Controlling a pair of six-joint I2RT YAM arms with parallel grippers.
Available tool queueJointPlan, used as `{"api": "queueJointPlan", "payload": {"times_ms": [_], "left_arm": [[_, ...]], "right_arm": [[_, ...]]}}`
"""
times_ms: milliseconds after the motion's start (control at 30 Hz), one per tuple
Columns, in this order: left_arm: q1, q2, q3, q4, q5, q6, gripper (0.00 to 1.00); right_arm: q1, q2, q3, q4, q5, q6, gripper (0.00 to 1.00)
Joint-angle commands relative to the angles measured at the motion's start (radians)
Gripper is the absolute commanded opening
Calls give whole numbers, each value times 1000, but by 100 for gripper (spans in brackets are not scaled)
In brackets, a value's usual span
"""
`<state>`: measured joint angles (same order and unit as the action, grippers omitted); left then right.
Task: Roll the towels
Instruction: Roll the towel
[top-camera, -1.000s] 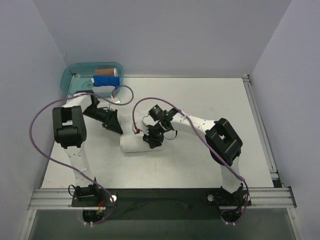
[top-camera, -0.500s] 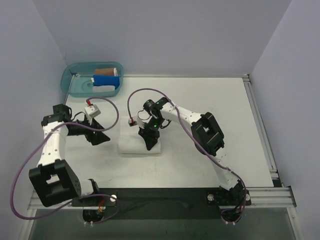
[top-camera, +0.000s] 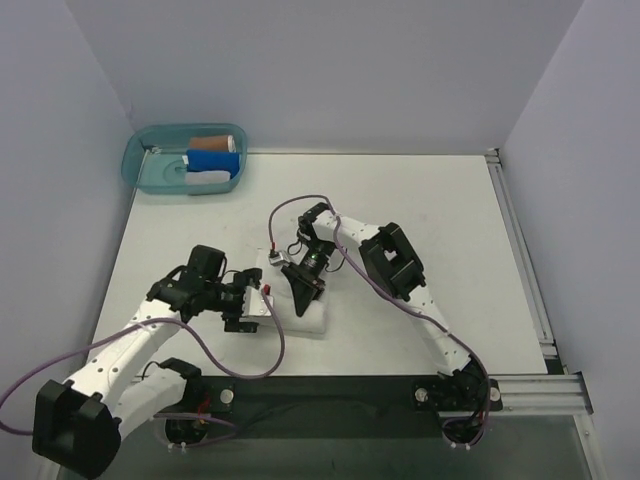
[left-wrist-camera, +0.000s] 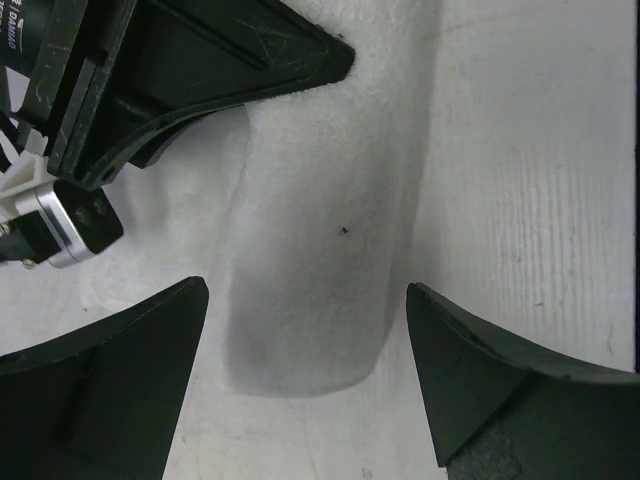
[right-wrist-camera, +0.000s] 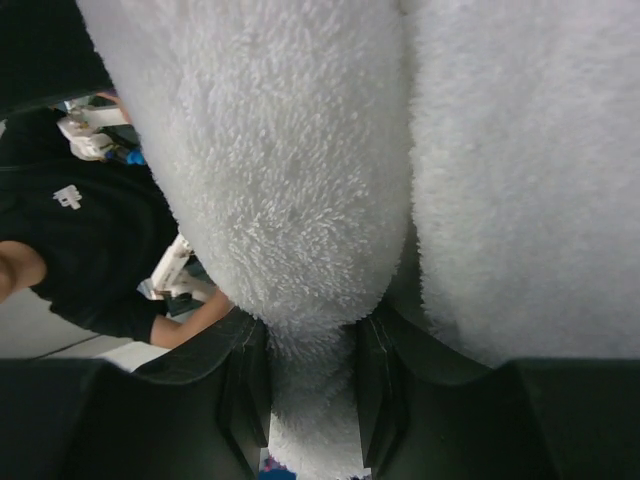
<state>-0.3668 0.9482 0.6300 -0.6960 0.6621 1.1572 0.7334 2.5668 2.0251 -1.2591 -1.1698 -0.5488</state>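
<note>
White terry towel (left-wrist-camera: 320, 230), partly rolled, lies on the white table (top-camera: 450, 220) a bit left of centre, right gripper (right-wrist-camera: 310, 380) pinched narrow on a fold of it, left gripper (left-wrist-camera: 305, 295) spread wide either side of the roll's end, holding nothing.

Overhead wide; wrists close (sharing towel (left-wrist-camera: 320, 200))

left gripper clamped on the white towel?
No: the left wrist view shows the left gripper open, its fingers spread wide and the white towel lying unpinched between them.
</note>
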Motion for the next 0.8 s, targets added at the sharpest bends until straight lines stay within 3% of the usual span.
{"api": "queueJointPlan", "payload": {"times_ms": [0,100,200,333,367,433,467,500,600,767], "left_arm": [[-93,79,11,174,-142,-22,91],[-130,187,20,222,-197,-43,90],[-139,290,42,224,-245,-65,82],[-153,337,69,98,-236,-48,55],[-159,345,73,39,-222,-50,42],[-190,365,89,-17,-225,-53,29],[-195,392,97,-73,-225,-50,18],[-196,409,105,-103,-220,-41,14],[-190,478,146,-203,-207,-22,8],[-152,619,243,-324,-165,-14,7]], "right_arm": [[15,101,-45,-14,254,-17,0],[9,98,-45,-13,263,-20,0],[-3,93,-45,-3,282,-23,1],[-37,79,-55,50,297,39,3],[-54,63,-63,91,297,62,5],[-72,43,-80,134,291,104,18],[-89,14,-83,144,280,116,22],[-100,-8,-104,158,277,125,30],[-156,-141,-175,260,288,202,42],[-264,-441,-301,423,295,283,43]]}}
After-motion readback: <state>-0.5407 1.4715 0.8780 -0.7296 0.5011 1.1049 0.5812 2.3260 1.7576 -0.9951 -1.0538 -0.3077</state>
